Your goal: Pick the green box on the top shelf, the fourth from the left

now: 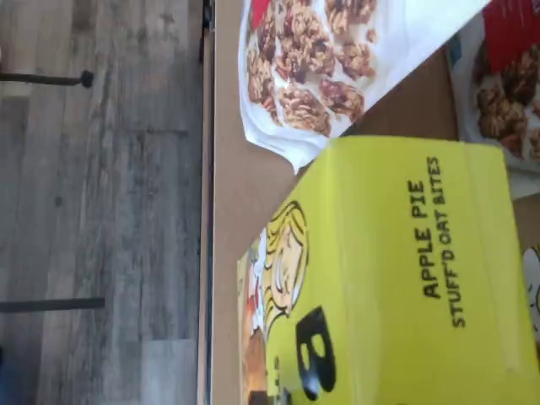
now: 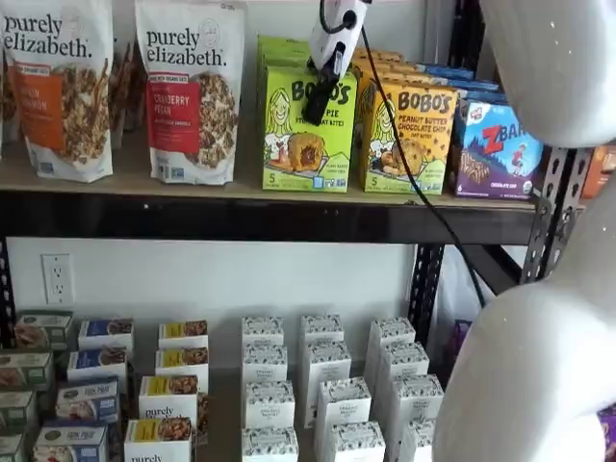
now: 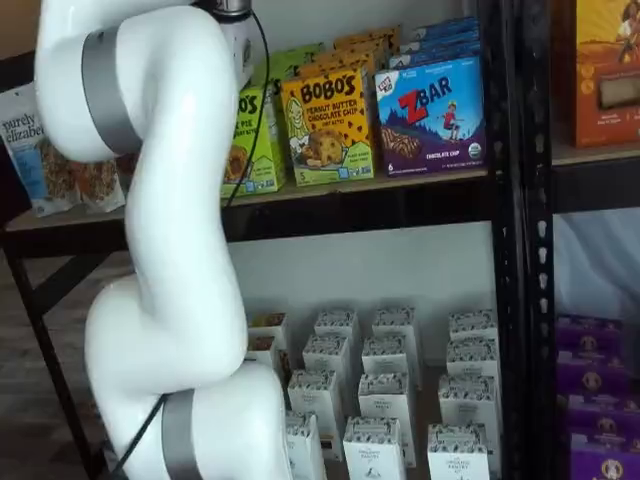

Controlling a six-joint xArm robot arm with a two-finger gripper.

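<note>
The green box (image 2: 306, 144) stands upright at the front edge of the top shelf (image 2: 241, 218), with identical copies behind it. It also shows in a shelf view (image 3: 258, 150), partly hidden by the white arm. The wrist view shows it close up (image 1: 396, 278), with "APPLE PIE STUFF'D OAT BITES" on it and the tan shelf board (image 1: 232, 194) beside it. My gripper (image 2: 314, 115) hangs from above, its black fingers in front of the box's upper face. The fingers show as one dark shape with no plain gap, and I cannot tell whether they touch the box.
A cranberry pecan granola bag (image 2: 192, 87) stands left of the green box and shows in the wrist view (image 1: 312, 59). A yellow-orange Bobo's box (image 2: 409, 135) and a Zbar box (image 2: 496, 149) stand to its right. Small white cartons (image 2: 318, 385) fill the lower shelf.
</note>
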